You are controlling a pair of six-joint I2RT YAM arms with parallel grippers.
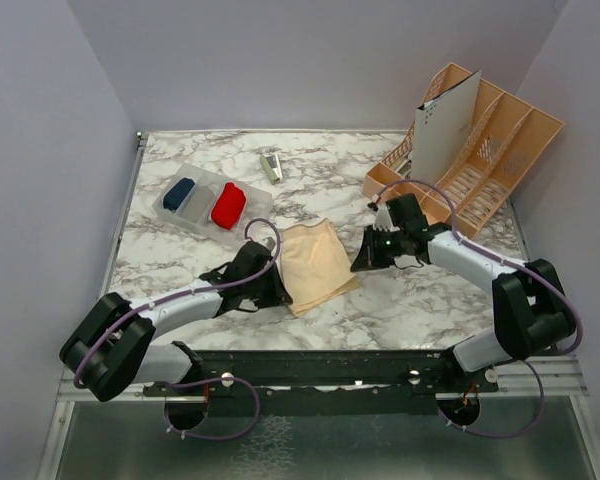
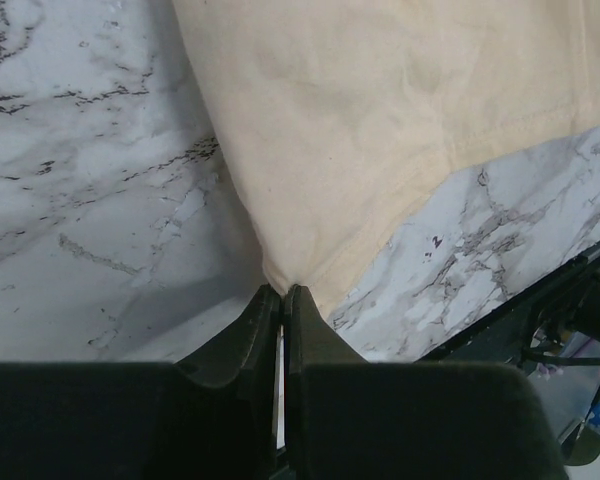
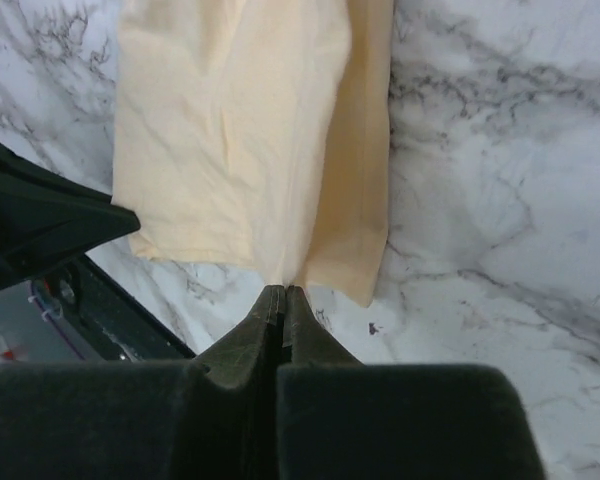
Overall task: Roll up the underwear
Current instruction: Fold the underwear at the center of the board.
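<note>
A peach-beige underwear [image 1: 315, 262] lies flat on the marble table near the front middle. My left gripper [image 1: 280, 291] is shut on its near-left corner; in the left wrist view the jaws [image 2: 282, 291] pinch the tip of the cloth [image 2: 380, 130]. My right gripper [image 1: 359, 264] is shut on its right edge; in the right wrist view the jaws [image 3: 282, 290] pinch the hem of the cloth [image 3: 240, 150], which has one side folded over. A red rolled underwear [image 1: 228, 205] lies in a clear tray [image 1: 179, 218] at the back left.
The tray also holds a dark blue roll [image 1: 178, 192]. A peach slatted organiser [image 1: 500, 150] with a white card [image 1: 445, 125] stands at the back right. A small clip-like object [image 1: 271, 166] lies at the back middle.
</note>
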